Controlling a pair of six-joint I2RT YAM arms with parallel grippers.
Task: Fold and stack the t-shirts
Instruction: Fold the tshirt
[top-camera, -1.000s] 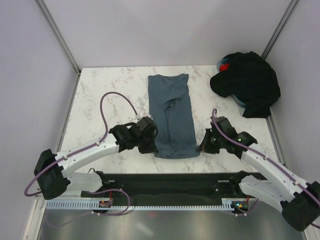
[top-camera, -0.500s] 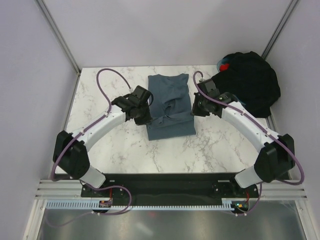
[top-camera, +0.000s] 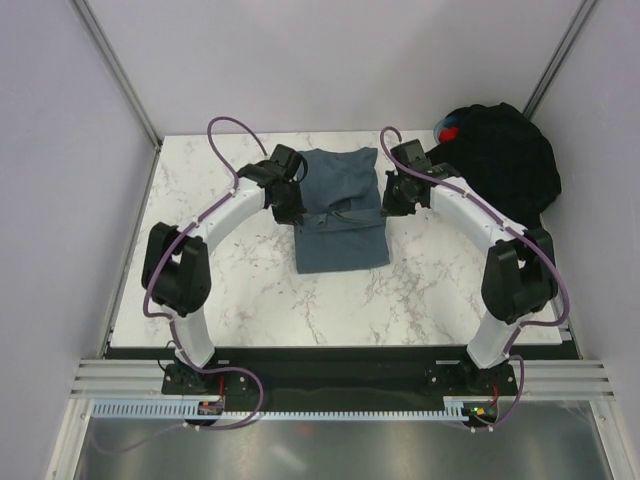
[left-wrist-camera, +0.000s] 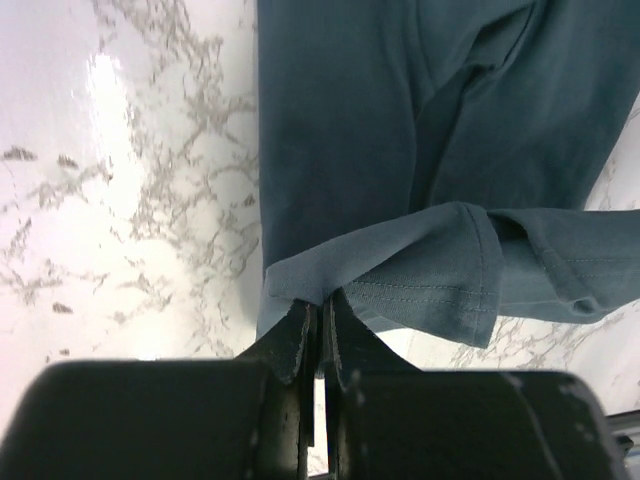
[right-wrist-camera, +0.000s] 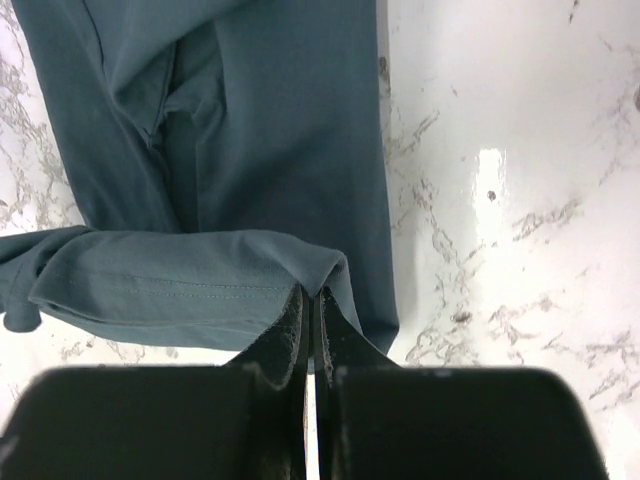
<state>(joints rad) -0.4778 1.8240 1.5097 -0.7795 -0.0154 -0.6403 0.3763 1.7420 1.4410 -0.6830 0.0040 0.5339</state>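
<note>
My left gripper (left-wrist-camera: 320, 306) and right gripper (right-wrist-camera: 311, 297) are closed, each pinching a hem corner of the blue-grey t-shirt (top-camera: 340, 240). Its length runs straight ahead of both jaws.

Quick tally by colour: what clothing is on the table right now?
Blue-grey t-shirt: 1
Black heap: 1 pile; the shirts in it cannot be counted separately
Total: 2 items of cloth
</note>
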